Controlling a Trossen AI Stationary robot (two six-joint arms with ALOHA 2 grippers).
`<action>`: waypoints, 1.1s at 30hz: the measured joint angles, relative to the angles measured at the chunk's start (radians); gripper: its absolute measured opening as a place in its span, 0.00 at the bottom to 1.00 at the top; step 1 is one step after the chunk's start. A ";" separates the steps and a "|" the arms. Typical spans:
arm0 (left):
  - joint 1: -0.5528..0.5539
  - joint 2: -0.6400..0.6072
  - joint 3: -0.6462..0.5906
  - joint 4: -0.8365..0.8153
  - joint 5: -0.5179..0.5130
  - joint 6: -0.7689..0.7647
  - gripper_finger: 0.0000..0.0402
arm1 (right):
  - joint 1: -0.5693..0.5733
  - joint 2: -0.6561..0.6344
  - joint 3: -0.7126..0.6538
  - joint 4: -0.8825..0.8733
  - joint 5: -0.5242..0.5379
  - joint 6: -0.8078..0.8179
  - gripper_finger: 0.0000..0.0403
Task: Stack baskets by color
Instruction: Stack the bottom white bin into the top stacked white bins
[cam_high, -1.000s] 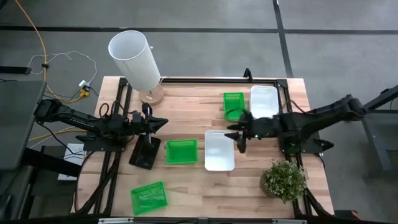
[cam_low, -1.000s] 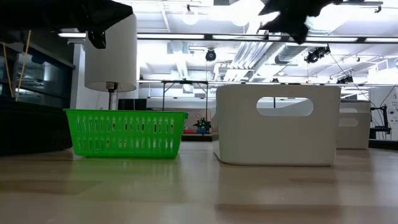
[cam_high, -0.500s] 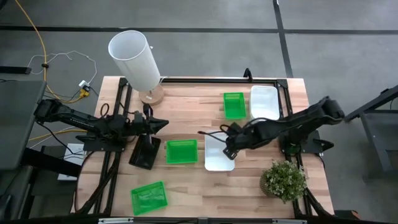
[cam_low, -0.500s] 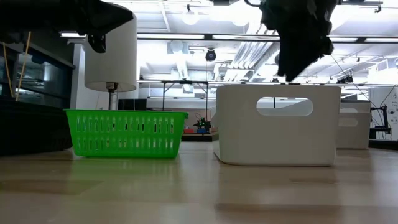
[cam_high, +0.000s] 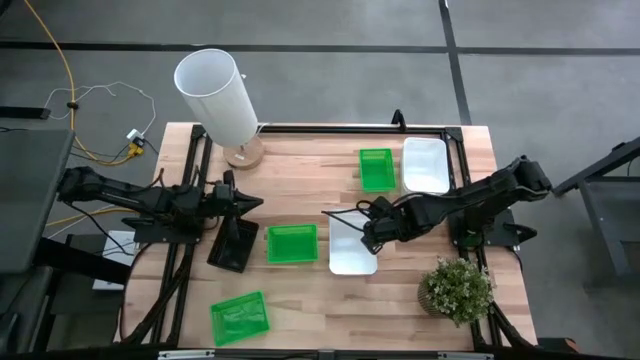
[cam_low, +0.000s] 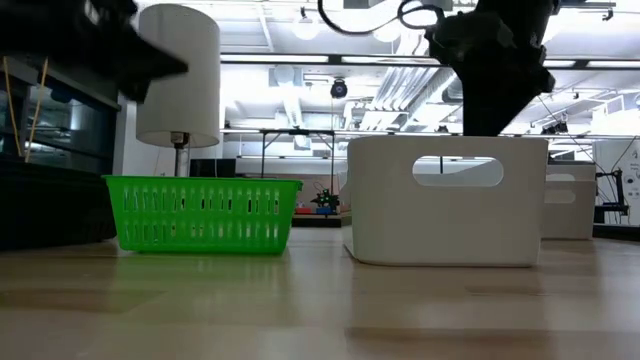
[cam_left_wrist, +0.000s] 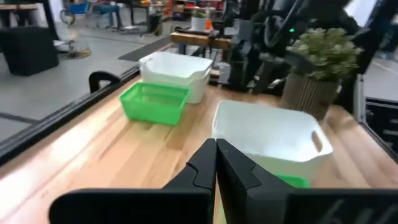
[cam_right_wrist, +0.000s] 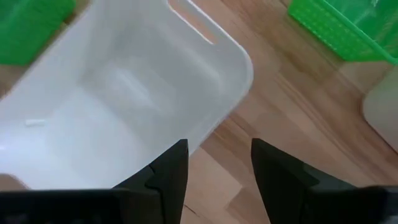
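I see my right tool with its fingers parted, holding nothing, above the edge of the middle white basket on the bench. My left tool is clenched empty over the black basket. Green baskets sit mid-bench, front-left and at the back, beside another white basket.

three green baskets scattered, two white ones, a black one by the left, all upright
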 joint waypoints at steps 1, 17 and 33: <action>-0.001 -0.023 -0.030 0.023 -0.001 -0.009 0.00 | 0.000 0.000 -0.001 -0.004 0.001 0.006 0.40; -0.002 -0.207 -0.192 0.012 0.039 -0.091 0.00 | -0.048 0.113 -0.001 0.058 -0.031 0.116 0.40; -0.002 -0.206 -0.191 0.000 0.021 -0.076 0.00 | -0.094 0.186 -0.002 0.056 -0.028 0.052 0.20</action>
